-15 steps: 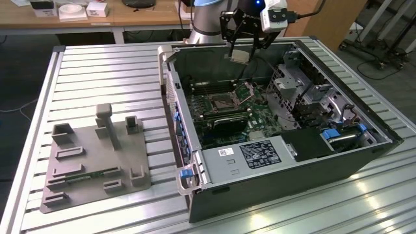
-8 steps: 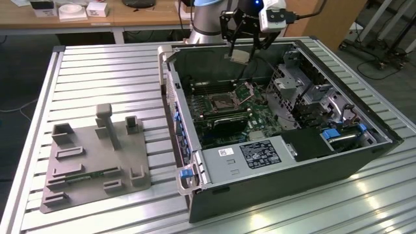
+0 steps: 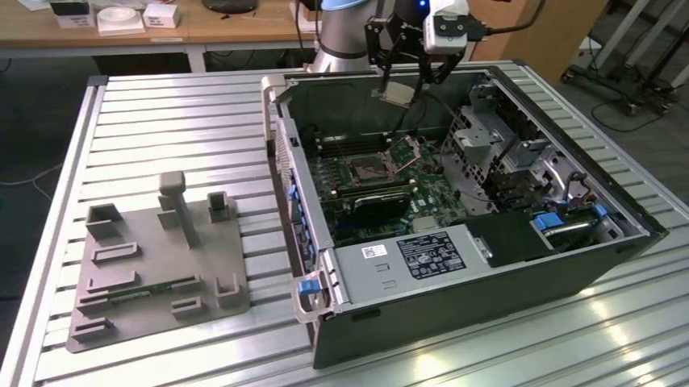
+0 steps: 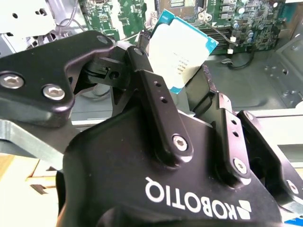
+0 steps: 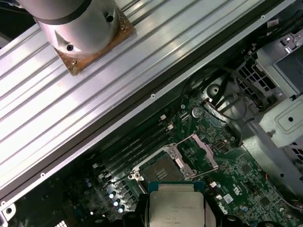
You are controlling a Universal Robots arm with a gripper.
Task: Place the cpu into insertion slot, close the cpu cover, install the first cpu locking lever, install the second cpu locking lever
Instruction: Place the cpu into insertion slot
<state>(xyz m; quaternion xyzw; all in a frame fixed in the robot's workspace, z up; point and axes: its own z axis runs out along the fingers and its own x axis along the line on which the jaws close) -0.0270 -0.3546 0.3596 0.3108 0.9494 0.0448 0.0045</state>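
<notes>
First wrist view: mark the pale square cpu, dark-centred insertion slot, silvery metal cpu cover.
cpu (image 5: pixel 176 205), first wrist view, top face.
insertion slot (image 5: pixel 160 170), first wrist view, dark centre.
cpu cover (image 5: pixel 206 150), first wrist view, frame edge.

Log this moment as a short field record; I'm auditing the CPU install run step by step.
end effector: shut on the cpu, above the open computer case
cpu: held in the air, clear of the board, not yet seated
insertion slot: empty, dark centre exposed
cpu cover: swung up, open
table: slatted metal, carries the case and a grey fixture block on the exterior view's left
</notes>
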